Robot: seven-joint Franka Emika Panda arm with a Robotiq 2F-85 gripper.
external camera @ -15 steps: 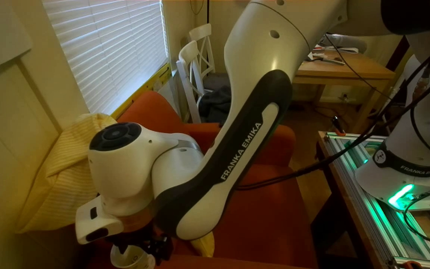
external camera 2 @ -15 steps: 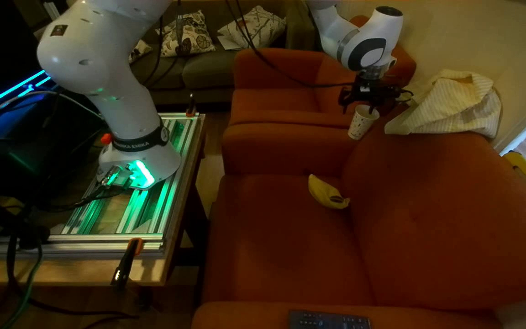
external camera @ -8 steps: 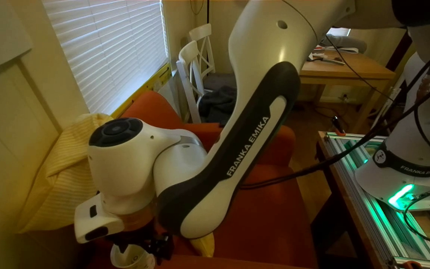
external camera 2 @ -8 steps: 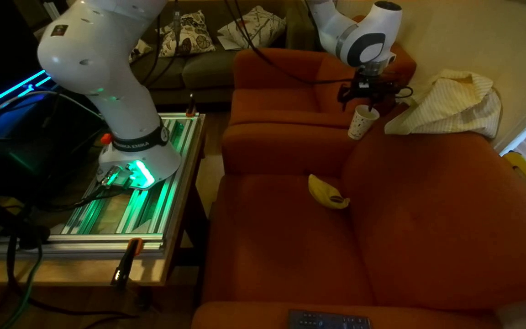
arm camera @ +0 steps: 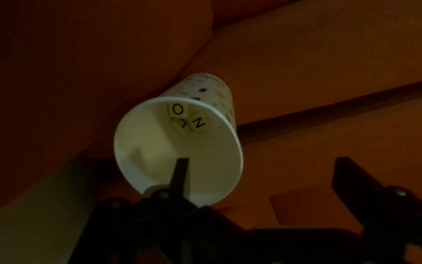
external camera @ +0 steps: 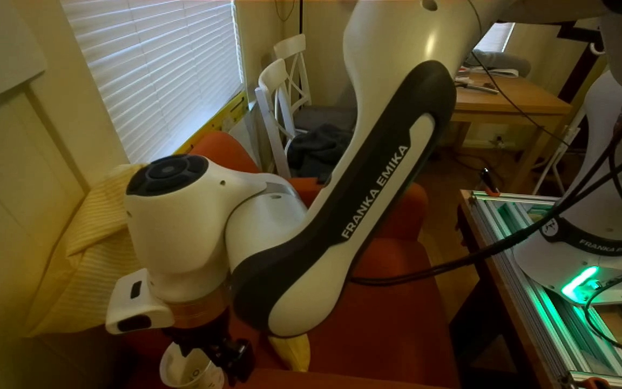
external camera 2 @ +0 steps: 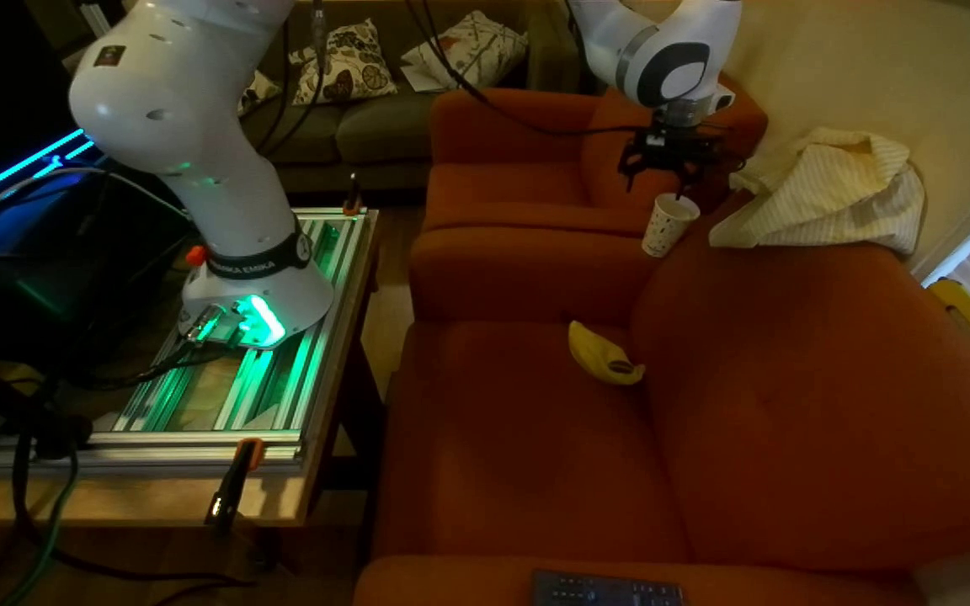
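Note:
A white paper cup (external camera 2: 668, 229) with a dark speckled print stands on the orange sofa, where the armrest meets the backrest. Inside the cup (arm camera: 145, 128), the wrist view shows several small letter tiles (arm camera: 198, 121); O and N can be read, another is partly covered. My gripper (arm camera: 262, 161) is open, its jaws wide apart with nothing held. One finger (arm camera: 179, 179) shows across the cup's mouth; whether it touches the rim I cannot tell. The other finger hangs over orange fabric. In an exterior view the gripper (external camera 2: 655, 189) is just above the cup.
A yellow banana (external camera 2: 603, 353) lies on the sofa seat (external camera 2: 527, 454). A striped yellow cloth (external camera 2: 839, 194) drapes over the backrest beside the cup. The near armrest bears a dark remote control (external camera 2: 607, 591). Another orange armchair (external camera 2: 506, 181) stands behind the cup.
My gripper has risen a little, and its finger has come up from within the cup's mouth to about rim height. The cup and banana have stayed in place.

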